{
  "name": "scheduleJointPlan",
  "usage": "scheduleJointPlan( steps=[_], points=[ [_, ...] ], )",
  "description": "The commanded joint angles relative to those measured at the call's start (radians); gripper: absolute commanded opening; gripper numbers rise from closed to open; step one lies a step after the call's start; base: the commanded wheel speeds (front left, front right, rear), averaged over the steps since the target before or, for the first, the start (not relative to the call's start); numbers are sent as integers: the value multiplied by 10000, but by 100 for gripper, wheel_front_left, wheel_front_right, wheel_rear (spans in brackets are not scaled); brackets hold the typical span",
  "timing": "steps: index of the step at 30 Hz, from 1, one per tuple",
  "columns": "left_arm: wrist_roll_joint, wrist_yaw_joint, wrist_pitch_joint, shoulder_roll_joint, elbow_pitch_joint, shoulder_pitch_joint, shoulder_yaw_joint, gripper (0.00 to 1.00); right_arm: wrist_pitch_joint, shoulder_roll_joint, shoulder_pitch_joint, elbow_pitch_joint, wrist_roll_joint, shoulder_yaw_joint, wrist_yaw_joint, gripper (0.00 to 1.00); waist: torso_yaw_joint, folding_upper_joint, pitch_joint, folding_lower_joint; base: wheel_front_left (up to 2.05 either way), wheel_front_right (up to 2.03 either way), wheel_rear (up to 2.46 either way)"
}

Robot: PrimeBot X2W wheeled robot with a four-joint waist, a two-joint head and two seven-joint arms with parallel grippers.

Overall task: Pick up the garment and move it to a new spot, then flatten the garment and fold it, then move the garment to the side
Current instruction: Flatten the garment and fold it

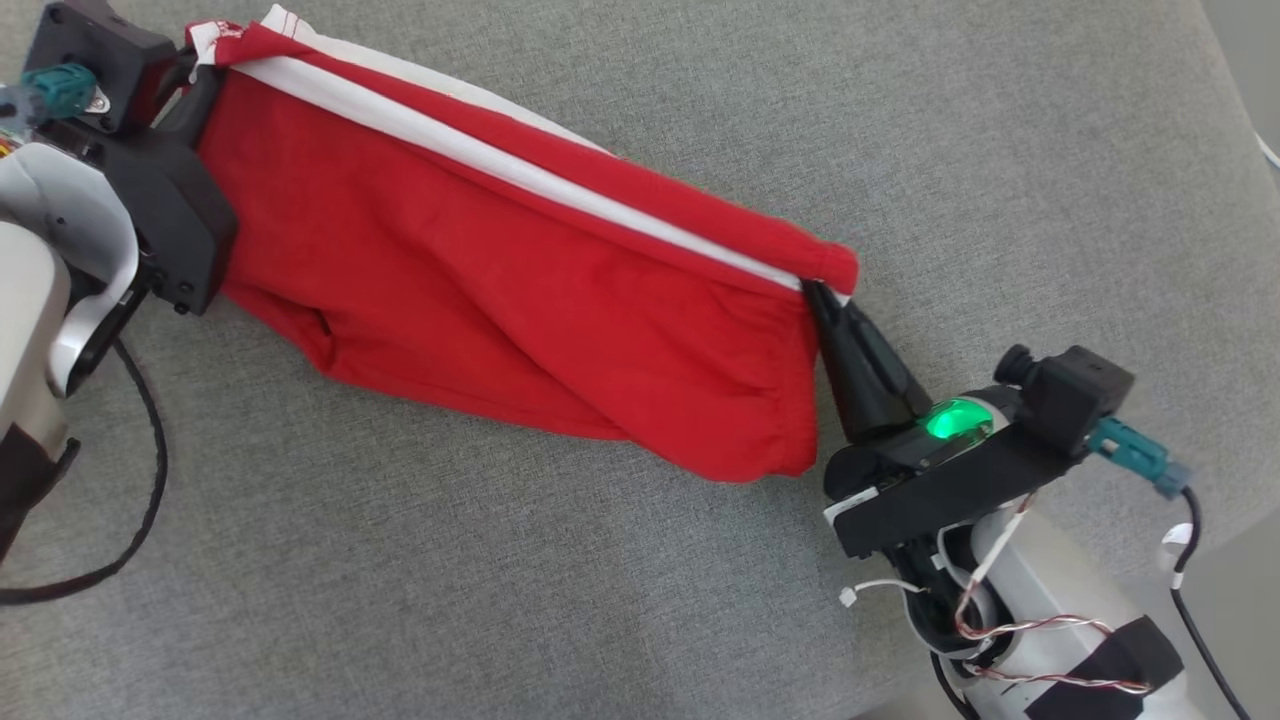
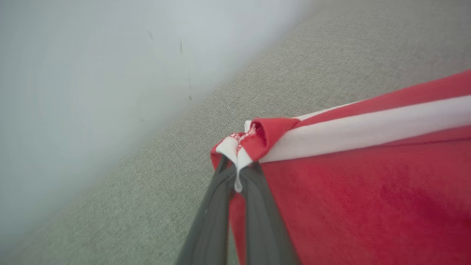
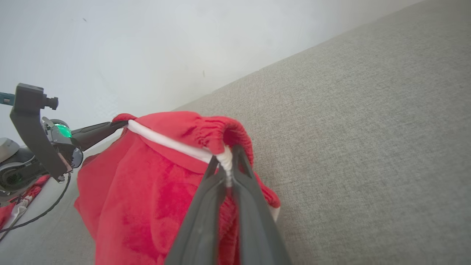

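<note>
Right forearm (image 1: 1050,620) closest to the head camera, lower right: pale shell, loose red-and-white wires, black tape. Just ahead, right gripper (image 1: 818,293), fingers closed tight on one end of the garment (image 1: 520,290), white band pinched between the tips. On that wrist, green lamp (image 1: 955,420) lit. At upper left, left gripper (image 1: 198,68), likewise closed, tips clamped on the opposite end of the same edge; bunched red-and-white cloth squeezed between the fingers in the left wrist view. Garment red, with a white stripe (image 1: 480,150) along the held edge, pulled taut in a diagonal line from one gripper to the other. Rest of the cloth hanging slack below that edge, over the grey fabric surface (image 1: 500,600); cannot tell whether the lowest folds touch it. Off the left arm, black cable (image 1: 150,480) looping across the surface. Behind the surface in both wrist views, pale wall (image 2: 73,73)
</note>
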Motion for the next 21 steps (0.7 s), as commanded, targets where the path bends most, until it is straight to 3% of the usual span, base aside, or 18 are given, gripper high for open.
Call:
scheduleJointPlan(
  steps=[1, 2, 3, 14, 21],
  points=[
    [3, 29, -113, 24, 132, -166, -21, 0, -47, 33, -95, 41, -114, 23, -20, 29, 13, -3, -43, -2, 0, 0, 0],
    [11, 29, -283, -11, 288, -233, -75, 75, -44, -1, -98, 151, -165, 132, -20, 100, 22, -3, -90, -2, 0, 0, 0],
    [5, 29, -457, -83, 448, -235, -150, 100, -43, -9, -107, 162, -230, 129, -20, 100, 44, -3, -165, -2, 0, 0, 0],
    [-839, 56, -2207, -635, 1296, 723, -34, 100, -31, -672, 1746, -809, -1504, -922, -20, 100, 456, -3, -1516, -2, 0, 0, 0],
    [-1377, 371, -2963, -412, 979, 1631, 404, 100, -30, -87, 3154, -2031, -2320, -2401, -20, 100, 596, -3, -2058, -2, 0, 0, 0]
  ],
)
